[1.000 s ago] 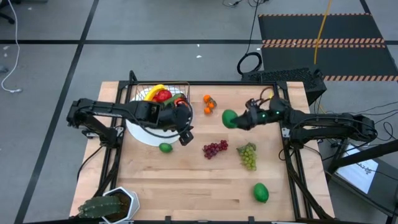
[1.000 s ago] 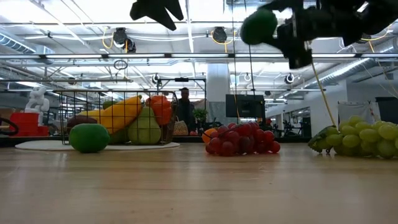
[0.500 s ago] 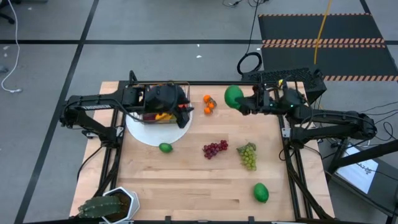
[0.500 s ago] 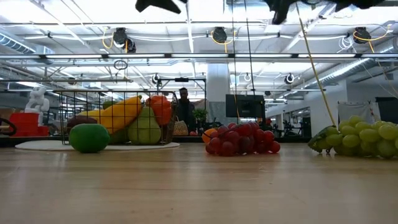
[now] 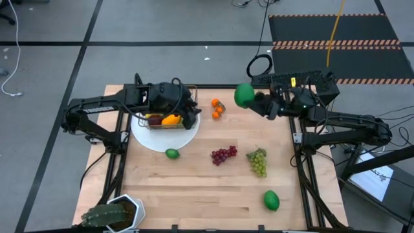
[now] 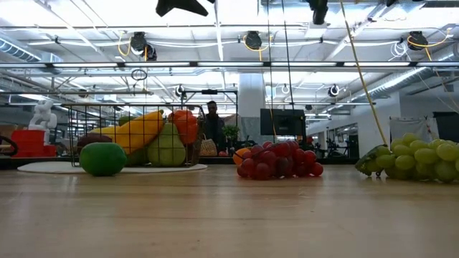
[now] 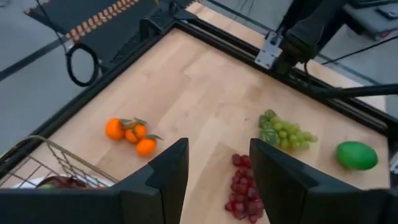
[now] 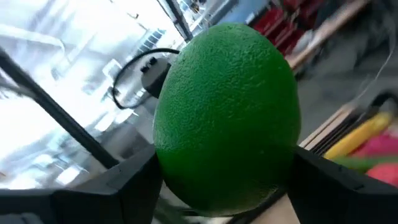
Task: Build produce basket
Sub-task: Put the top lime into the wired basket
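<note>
Basket (image 5: 167, 111) with produce sat on the white plate (image 5: 165, 137) under the empty, spread left gripper (image 7: 214, 180), while the right gripper (image 5: 253, 101) pinched a green lime (image 5: 244, 95) near the table's far edge.

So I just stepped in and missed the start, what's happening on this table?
The right gripper holds a round green fruit in the air near the table's far edge. The left gripper, empty and open, is over the wire basket on the white plate, already partly filled. A lime, oranges, both grape bunches and another green fruit wait on the wood.
</note>
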Motion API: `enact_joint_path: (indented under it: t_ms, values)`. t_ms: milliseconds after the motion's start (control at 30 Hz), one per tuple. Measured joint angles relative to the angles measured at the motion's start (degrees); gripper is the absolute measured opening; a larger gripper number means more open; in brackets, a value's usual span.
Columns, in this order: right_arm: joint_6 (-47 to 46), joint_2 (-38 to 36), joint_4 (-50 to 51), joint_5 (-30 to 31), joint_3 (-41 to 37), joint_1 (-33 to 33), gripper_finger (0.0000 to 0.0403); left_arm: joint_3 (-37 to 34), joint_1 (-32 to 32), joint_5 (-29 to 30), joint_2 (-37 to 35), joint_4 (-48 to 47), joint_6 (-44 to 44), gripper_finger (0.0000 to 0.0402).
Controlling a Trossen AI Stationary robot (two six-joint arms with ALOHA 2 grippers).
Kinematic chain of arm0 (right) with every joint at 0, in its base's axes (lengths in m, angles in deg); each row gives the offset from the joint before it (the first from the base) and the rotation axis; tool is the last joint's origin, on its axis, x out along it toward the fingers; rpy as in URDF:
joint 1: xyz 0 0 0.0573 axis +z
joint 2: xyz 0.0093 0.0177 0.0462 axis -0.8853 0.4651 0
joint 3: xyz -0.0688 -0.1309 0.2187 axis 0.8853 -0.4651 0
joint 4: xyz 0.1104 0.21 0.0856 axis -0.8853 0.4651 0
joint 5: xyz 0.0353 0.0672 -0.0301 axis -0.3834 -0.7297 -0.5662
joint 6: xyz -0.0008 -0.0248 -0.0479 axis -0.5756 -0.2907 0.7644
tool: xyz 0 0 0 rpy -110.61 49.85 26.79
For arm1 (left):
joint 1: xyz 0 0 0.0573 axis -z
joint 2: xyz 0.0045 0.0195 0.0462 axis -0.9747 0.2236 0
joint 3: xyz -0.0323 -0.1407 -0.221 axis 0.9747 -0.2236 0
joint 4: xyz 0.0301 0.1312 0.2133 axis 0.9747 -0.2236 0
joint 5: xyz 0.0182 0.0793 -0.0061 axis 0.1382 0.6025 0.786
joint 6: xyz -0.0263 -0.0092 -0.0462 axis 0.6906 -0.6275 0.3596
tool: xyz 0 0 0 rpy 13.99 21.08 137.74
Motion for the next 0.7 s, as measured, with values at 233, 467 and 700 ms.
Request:
enact_joint_path:
  t_ms: [233,467,700]
  values:
    - [22.2,0.0,-0.2,0.5,0.0,0.4,0.0281,0.0,-1.6,-6.8,-0.4,3.0,2.1,0.017]
    - [42.4,0.0,-0.2,1.7,0.0,0.4,0.0281,0.0,-2.3,-9.7,-0.5,3.0,4.6,0.017]
    - [45.6,0.0,0.0,5.0,0.0,0.3,0.0281,0.0,-2.3,-10.1,-0.5,2.5,2.9,0.017]
